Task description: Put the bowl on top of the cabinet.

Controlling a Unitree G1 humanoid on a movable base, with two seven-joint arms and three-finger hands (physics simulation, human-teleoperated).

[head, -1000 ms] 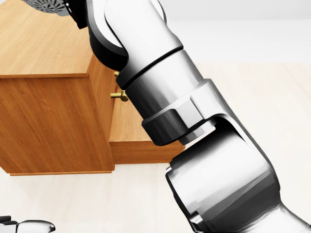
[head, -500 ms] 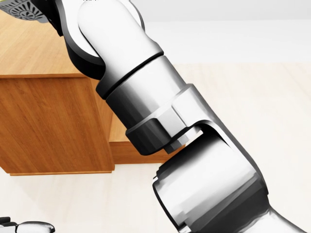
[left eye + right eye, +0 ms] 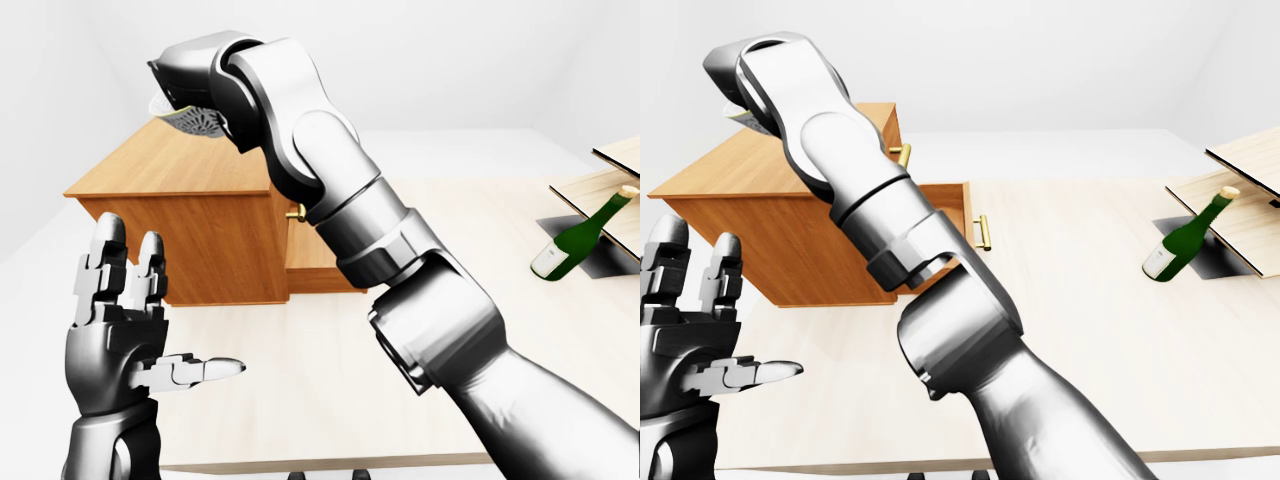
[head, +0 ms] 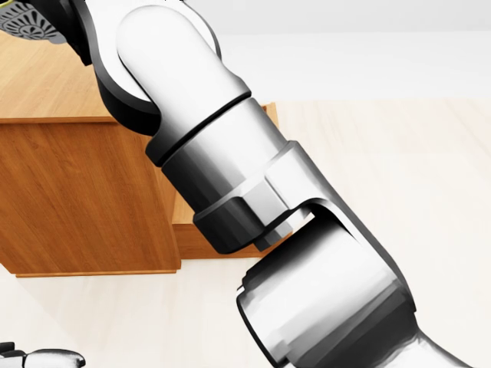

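Right hand (image 3: 195, 75) is reaching high at top left of the left-eye view, arm stretching diagonally across all three views. Its fingers are mostly hiding behind the wrist. The patterned grey bowl (image 3: 195, 122) is hanging right under the palm, so I'm judging the hand is clamping on the bowl's rim. Bowl is sitting over the far part of the wooden cabinet (image 3: 185, 172) top; can't tell if it's touching the wood or just above. The high reach is likely there to clear the cabinet edge before lowering.

Left hand (image 3: 110, 340) is idling at lower left, fingers spread apart and upright, holding nothing, well apart from the cabinet, probably keeping out of the way.

Cabinet's lower drawer (image 3: 952, 215) is standing pulled out, brass handle (image 3: 983, 232) showing. A green wine bottle (image 3: 1185, 238) is leaning far right on the pale worktop (image 3: 1110, 300), well apart.
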